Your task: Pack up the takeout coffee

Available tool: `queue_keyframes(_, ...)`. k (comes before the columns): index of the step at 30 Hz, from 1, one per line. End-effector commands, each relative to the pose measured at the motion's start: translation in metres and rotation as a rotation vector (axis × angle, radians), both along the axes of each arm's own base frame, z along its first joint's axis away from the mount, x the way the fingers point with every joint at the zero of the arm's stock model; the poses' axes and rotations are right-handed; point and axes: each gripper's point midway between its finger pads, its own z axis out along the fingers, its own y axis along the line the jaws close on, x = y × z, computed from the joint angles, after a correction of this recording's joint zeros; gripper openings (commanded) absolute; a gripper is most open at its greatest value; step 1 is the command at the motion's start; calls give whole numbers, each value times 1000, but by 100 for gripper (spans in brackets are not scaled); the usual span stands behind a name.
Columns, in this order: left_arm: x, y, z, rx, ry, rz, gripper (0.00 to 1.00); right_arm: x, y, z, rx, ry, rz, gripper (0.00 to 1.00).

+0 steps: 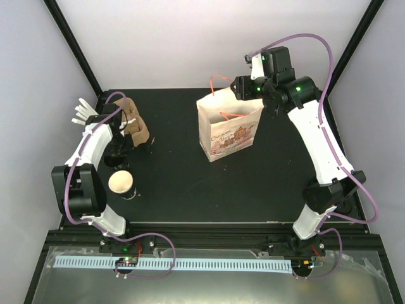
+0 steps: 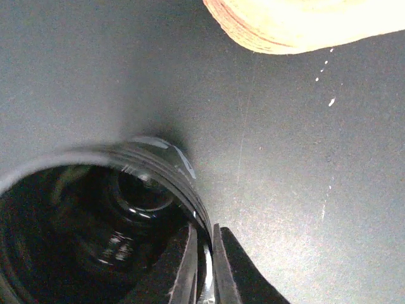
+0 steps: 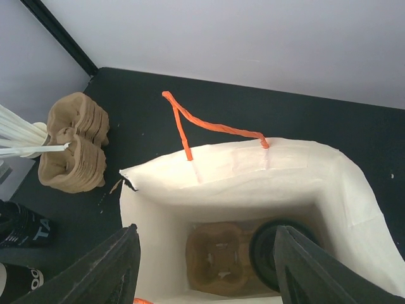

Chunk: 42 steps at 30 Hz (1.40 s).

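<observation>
My left gripper is shut on the rim of a shiny open black cup, one finger inside the rim and one outside. What lies under the cup is hidden. In the top view this gripper is at the left, beside the carrier stack. A lidless black cup, tan inside, stands just in front of it. My right gripper is open above the white paper bag. Inside the bag lies a brown carrier with a black-lidded coffee cup in its right slot. The left slot is empty.
A stack of brown pulp carriers and white stirrer sticks stand at the back left. The bag stands mid-table with orange handles. A tan curved edge lies just ahead of the left fingers. Black frame posts stand at the back corners.
</observation>
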Motion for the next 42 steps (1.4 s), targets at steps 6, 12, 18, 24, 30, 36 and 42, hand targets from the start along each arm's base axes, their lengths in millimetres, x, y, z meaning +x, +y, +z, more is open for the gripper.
queue_keyframes(6, -1, 5, 12, 43, -11, -9, 5, -5, 2, 16, 30, -38, 13, 61)
queue_keyframes(12, -9, 5, 33, 53, -33, -7, 7, -4, 6, 13, 43, -25, 31, 61)
queue_keyframes(18, -15, -4, 52, 31, -54, -31, 7, -18, 42, 16, 106, -24, 186, 61)
queue_keyframes(24, -17, -17, 67, 16, -81, -63, 6, -61, 121, 23, 164, -48, 473, 61)
queue_keyframes(30, -18, -26, 68, 9, -69, -95, 3, -87, 157, 4, 137, -22, 587, 63)
queue_keyframes(36, -20, -19, 108, 188, -120, -124, 2, -87, 148, 0, 116, -45, 552, 63)
queue_keyframes(42, -16, -37, 151, 273, -206, -178, 2, -86, 132, 2, 84, -86, 489, 63)
